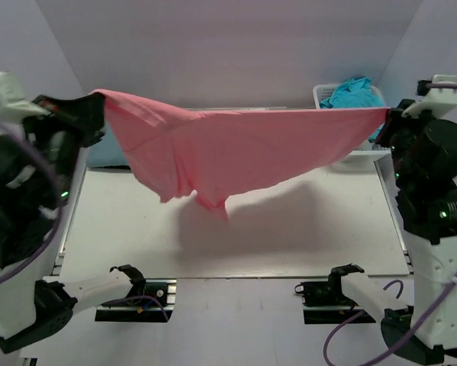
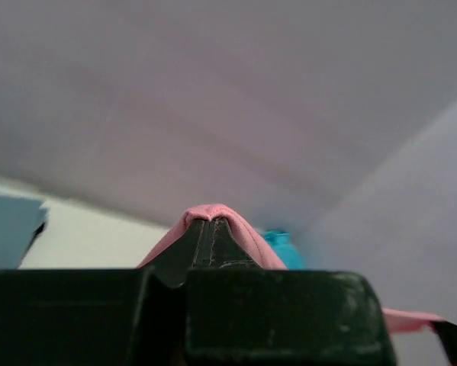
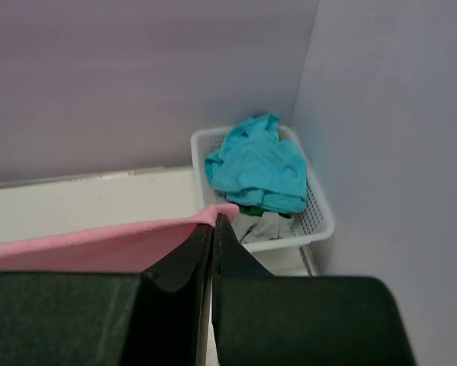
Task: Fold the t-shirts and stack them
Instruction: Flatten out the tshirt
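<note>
Pink tee (image 1: 243, 149) stretched aloft; only right wrist shows grey tee (image 3: 263, 226).

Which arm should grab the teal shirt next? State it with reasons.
Right, probably: the basket holding the teal shirt sits just beyond the right pincer, far from the left pincer. Both are shut on the pink shirt.
</note>
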Robot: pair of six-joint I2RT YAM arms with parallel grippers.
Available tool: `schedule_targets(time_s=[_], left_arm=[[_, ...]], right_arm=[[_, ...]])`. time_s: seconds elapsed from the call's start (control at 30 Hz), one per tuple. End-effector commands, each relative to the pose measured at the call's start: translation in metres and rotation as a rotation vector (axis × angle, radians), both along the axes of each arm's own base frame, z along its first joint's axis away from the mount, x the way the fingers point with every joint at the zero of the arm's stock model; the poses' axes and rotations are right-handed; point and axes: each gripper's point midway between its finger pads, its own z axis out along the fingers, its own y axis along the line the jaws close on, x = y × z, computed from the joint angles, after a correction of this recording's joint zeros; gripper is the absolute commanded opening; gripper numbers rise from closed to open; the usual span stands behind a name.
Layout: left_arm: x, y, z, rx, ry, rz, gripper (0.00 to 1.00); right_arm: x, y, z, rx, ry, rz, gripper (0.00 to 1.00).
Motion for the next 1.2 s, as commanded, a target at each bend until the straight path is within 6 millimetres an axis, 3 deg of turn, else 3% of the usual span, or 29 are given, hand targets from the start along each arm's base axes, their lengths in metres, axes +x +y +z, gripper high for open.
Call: schedule_targets(time_s=[0.0, 0.13, 0.27, 0.4, 0.47, 0.6, 0.7, 0.77, 0.8, 0.83, 0.87, 0.97, 1.0, 1.03, 1.07, 1.13, 1.17], left_arm=[[-0.052, 0.001, 0.056, -0.009, -0.214, -0.194, 0.0], [-0.088, 0.016, 0.08, -0.028, -0.318, -0.247, 0.0], [-0.127, 0.025, 0.109, -0.041, -0.44, -0.333, 0.0], [-0.153, 0.006, 0.127, 0.002, -0.549, -0.482, 0.0], [-0.151, 0.011, 0.129, -0.009, -0.552, -0.45, 0.0], [-0.105, 0.003, 0.113, 0.001, -0.437, -0.344, 0.0], [-0.054, -0.022, 0.084, 0.077, -0.305, -0.285, 0.0], [-0.027, -0.023, 0.068, 0.102, -0.253, -0.195, 0.0], [-0.001, -0.037, 0.039, 0.151, -0.18, -0.169, 0.0], [0.015, -0.042, 0.024, 0.172, -0.143, -0.135, 0.0], [0.038, -0.047, -0.003, 0.194, -0.077, -0.07, 0.0], [0.092, -0.059, -0.064, 0.26, 0.084, 0.057, 0.0], [0.109, -0.07, -0.098, 0.312, 0.148, 0.064, 0.0], [0.122, -0.072, -0.117, 0.337, 0.185, 0.097, 0.0], [0.141, -0.089, -0.149, 0.379, 0.243, 0.081, 0.0], [0.168, -0.087, -0.193, 0.412, 0.33, 0.131, 0.0], [0.18, -0.086, -0.208, 0.419, 0.363, 0.147, 0.0]], right_arm=[[-0.04, -0.004, 0.036, -0.046, -0.103, 0.036, 0.0], [-0.093, -0.008, 0.078, -0.037, -0.254, 0.062, 0.0], [-0.131, -0.01, 0.105, -0.036, -0.348, 0.089, 0.0], [-0.154, -0.013, 0.115, -0.026, -0.39, 0.092, 0.0], [-0.154, -0.015, 0.109, -0.017, -0.382, 0.085, 0.0], [-0.138, -0.011, 0.095, -0.005, -0.337, 0.09, 0.0], [-0.105, -0.003, 0.067, 0.006, -0.242, 0.097, 0.0], [-0.08, 0.0, 0.039, 0.032, -0.164, 0.089, 0.0], [-0.058, 0.003, 0.007, 0.028, -0.082, 0.078, 0.0], [-0.049, 0.004, -0.005, 0.068, -0.056, 0.063, 0.0], [-0.028, 0.007, -0.049, 0.059, 0.057, 0.053, 0.0], [0.003, 0.018, -0.085, 0.101, 0.125, 0.062, 0.0], [0.016, 0.021, -0.108, 0.105, 0.159, 0.063, 0.0], [0.023, 0.026, -0.135, 0.118, 0.215, 0.072, 0.0], [0.033, 0.03, -0.165, 0.115, 0.284, 0.082, 0.0], [0.059, 0.038, -0.214, 0.112, 0.379, 0.091, 0.0], [0.066, 0.039, -0.225, 0.11, 0.402, 0.091, 0.0]])
